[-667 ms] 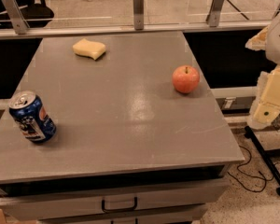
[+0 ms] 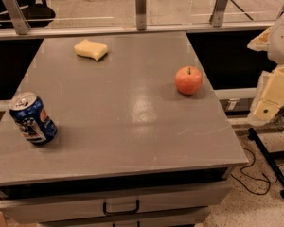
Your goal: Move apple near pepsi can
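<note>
The apple (image 2: 188, 80) is red-orange with a short dark stem and sits on the grey table (image 2: 132, 126) near its right edge. The pepsi can (image 2: 32, 118) is blue with a silver top and stands tilted near the table's front left edge, far from the apple. My gripper (image 2: 270, 96) is a cream-coloured part at the right edge of the camera view, off the table and to the right of the apple, higher than it. It holds nothing that I can see.
A pale yellow sponge (image 2: 91, 49) lies at the back left of the table. A metal rail with posts (image 2: 140, 8) runs behind the table. A drawer with a handle (image 2: 120, 206) is below the front edge. Cables and a black stand leg (image 2: 270, 164) are on the floor at right.
</note>
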